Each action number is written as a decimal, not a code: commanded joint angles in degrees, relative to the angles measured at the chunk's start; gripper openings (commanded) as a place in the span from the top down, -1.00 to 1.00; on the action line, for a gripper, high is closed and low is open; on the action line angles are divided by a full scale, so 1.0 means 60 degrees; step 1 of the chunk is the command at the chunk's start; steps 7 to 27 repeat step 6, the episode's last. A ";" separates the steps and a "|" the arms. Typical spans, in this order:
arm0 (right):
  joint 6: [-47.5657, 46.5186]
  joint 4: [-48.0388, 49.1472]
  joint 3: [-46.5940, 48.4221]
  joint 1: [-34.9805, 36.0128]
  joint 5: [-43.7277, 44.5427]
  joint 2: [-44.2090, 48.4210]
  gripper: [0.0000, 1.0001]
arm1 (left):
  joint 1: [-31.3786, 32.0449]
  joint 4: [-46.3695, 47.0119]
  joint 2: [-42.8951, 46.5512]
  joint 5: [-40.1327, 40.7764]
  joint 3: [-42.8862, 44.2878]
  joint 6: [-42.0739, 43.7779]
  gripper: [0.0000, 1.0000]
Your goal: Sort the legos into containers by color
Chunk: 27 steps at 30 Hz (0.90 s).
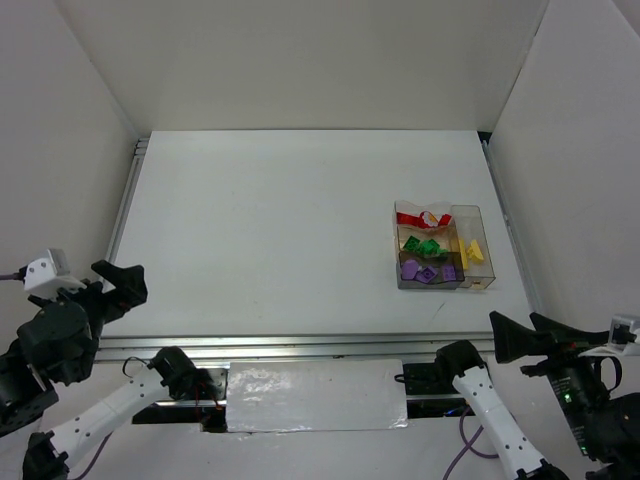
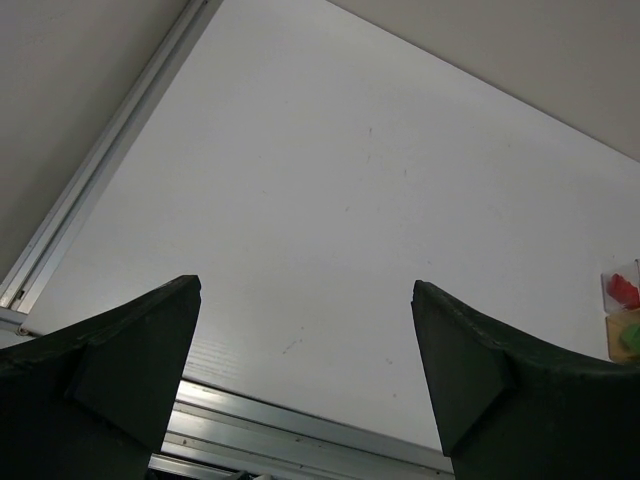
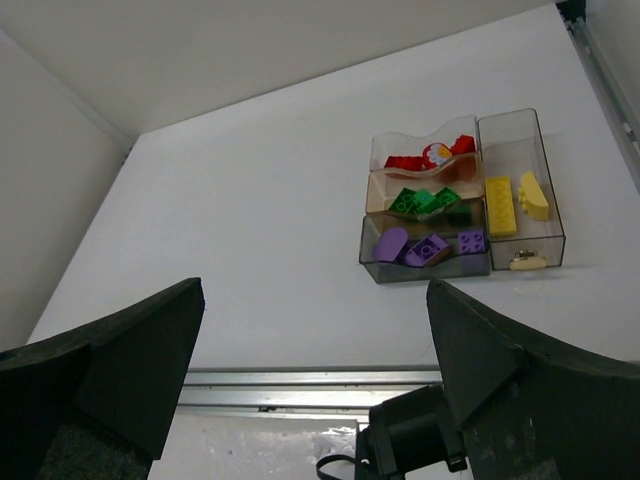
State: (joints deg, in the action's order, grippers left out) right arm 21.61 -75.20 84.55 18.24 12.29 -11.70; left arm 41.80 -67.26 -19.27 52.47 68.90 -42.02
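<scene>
The containers (image 1: 475, 215) are a cluster of clear smoky bins at the table's right side. Red legos (image 1: 430, 217) lie in the far bin, green legos (image 1: 428, 246) in the middle one, purple legos (image 1: 424, 271) in the near one and yellow legos (image 1: 470, 250) in the long right bin. The right wrist view shows the same: red (image 3: 415, 160), green (image 3: 424, 200), purple (image 3: 425, 248), yellow (image 3: 500, 205). My left gripper (image 1: 120, 282) (image 2: 307, 285) is open and empty at the near left corner. My right gripper (image 1: 515, 330) (image 3: 316, 285) is open and empty, near right, well short of the bins.
White walls enclose the table on three sides. An aluminium rail (image 1: 300, 345) runs along the near edge, with a shiny sheet (image 1: 315, 395) below it. The right arm's base (image 3: 410, 440) shows under the rail. The bins' edge shows at the right in the left wrist view (image 2: 622, 300).
</scene>
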 commanded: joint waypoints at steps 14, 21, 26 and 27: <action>0.0032 0.0243 -0.0455 0.0080 0.0207 -0.0027 -0.99 | -0.0024 0.0224 0.0062 -0.0073 0.0001 0.0250 -0.99; 0.0032 0.0243 -0.0455 0.0080 0.0207 -0.0027 -0.99 | -0.0024 0.0224 0.0062 -0.0073 0.0001 0.0250 -0.99; 0.0032 0.0243 -0.0455 0.0080 0.0207 -0.0027 -0.99 | -0.0024 0.0224 0.0062 -0.0073 0.0001 0.0250 -0.99; 0.0032 0.0243 -0.0455 0.0080 0.0207 -0.0027 -0.99 | -0.0024 0.0224 0.0062 -0.0073 0.0001 0.0250 -0.99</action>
